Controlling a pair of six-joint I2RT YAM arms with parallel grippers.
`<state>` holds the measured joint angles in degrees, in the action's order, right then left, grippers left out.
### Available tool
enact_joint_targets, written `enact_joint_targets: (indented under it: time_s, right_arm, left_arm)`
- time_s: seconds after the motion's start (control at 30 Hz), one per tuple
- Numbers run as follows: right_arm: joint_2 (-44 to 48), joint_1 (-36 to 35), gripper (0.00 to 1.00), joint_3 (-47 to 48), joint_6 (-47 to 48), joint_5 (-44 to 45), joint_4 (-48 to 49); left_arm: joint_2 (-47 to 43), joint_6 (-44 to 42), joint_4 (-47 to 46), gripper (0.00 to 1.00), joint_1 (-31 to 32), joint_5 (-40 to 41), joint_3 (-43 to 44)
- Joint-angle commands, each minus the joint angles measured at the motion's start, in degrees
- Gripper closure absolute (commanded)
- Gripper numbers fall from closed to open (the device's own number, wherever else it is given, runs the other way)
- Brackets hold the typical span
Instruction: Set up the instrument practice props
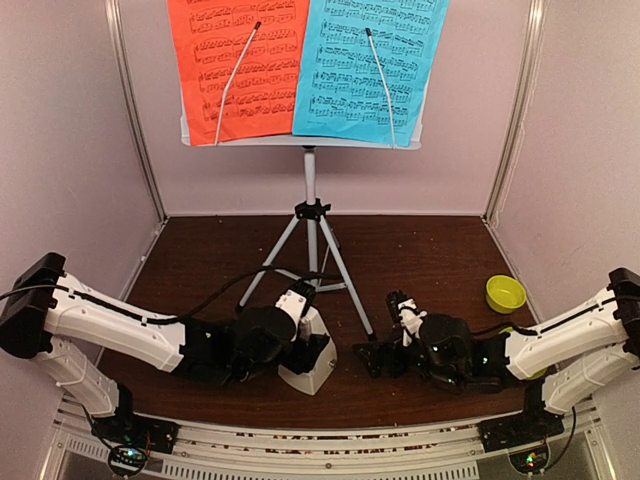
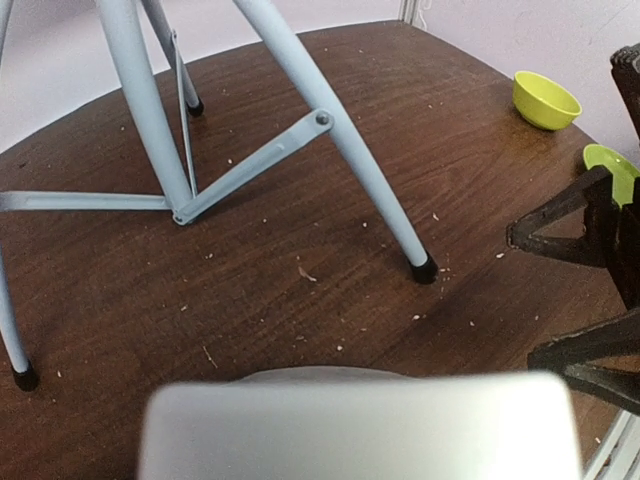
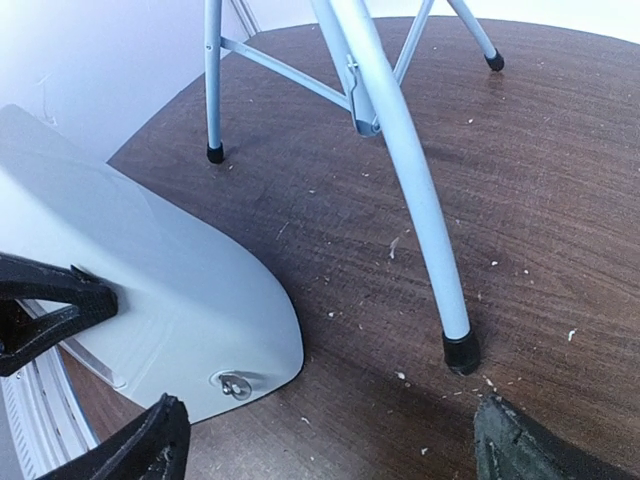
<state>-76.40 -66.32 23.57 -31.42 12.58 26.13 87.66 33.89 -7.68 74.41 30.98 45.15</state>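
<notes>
The pale-blue music-stand desk stands at the back on its silver tripod and holds a red page and a blue page. My left gripper is shut on the pale-grey metronome, in front of the tripod at table level. The metronome fills the bottom of the left wrist view and hides my fingers there. It also shows in the right wrist view. My right gripper is open and empty, just right of the metronome, by a tripod foot.
A lime-green bowl sits at the right on the dark wooden table, with a green plate near it behind my right arm. Tripod legs spread over the table's middle. Pale walls enclose three sides.
</notes>
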Motion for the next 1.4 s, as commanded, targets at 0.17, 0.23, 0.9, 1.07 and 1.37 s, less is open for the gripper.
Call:
enact_joint_targets:
  time_s: [0.17, 0.23, 0.9, 1.07, 1.37]
  right_arm:
    - [-5.94, 0.93, 0.11, -1.63, 2.03, -6.04, 12.37]
    - [-7.9, 0.73, 0.18, -1.69, 1.99, -8.03, 15.56]
    - [-14.5, -0.6, 0.36, -1.13, 3.22, -19.62, 31.28]
    - [-14.25, -1.22, 0.41, 0.34, 4.07, -18.88, 28.11]
    - [-13.52, -1.75, 0.49, 2.44, 4.0, -18.24, 26.87]
  left_arm:
    - [-3.76, -7.74, -0.02, 0.7, 1.55, 1.44, 1.52]
    - [-4.88, -9.71, 0.32, 0.74, 2.29, 3.1, 2.05]
    - [-9.35, -33.85, -3.47, 0.93, 9.96, 15.18, 6.34]
    - [-11.19, -33.72, -5.1, 0.96, 10.18, 14.64, 5.93]
    - [-11.72, -34.17, -6.0, 0.97, 10.64, 13.1, 6.26]
